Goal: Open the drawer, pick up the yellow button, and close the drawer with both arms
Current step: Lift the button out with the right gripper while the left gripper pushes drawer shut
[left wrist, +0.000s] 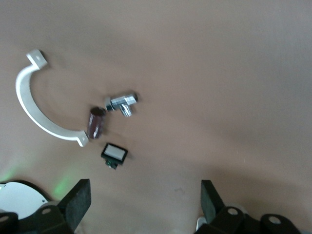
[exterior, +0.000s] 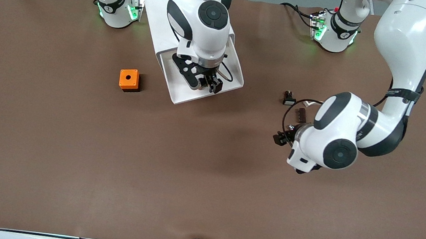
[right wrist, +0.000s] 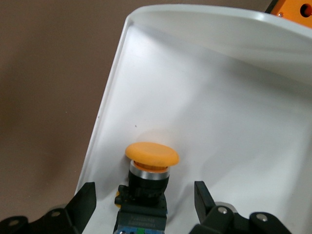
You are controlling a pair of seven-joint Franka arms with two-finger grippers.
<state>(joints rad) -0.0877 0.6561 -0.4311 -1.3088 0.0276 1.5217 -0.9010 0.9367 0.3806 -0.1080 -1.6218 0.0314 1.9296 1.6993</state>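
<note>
Inside the pulled-out drawer (exterior: 184, 91) the button (right wrist: 148, 183) lies on the white floor close to a side wall, its orange cap (right wrist: 151, 154) pointing away from the right gripper (exterior: 207, 83). That gripper hangs over the drawer with its jaws spread, one black finger (right wrist: 85, 202) at each side of the button's black-and-blue body and neither seen touching it. In the front view the drawer juts from the cabinet (exterior: 162, 3) toward about 5 o'clock, and the right arm's wrist hides the button there. No writing can be read on the button or the drawer, and nothing else shows inside the drawer. On the table (exterior: 70, 159), an orange cube (exterior: 129, 80) sits beside the drawer toward the right arm's end. At the left arm's end, the left gripper (left wrist: 144, 207) hangs open over bare table near a small black part (left wrist: 114, 154), a chrome fitting (left wrist: 122, 103), a dark cylinder (left wrist: 96, 123) and a white curved clamp (left wrist: 36, 109).
</note>
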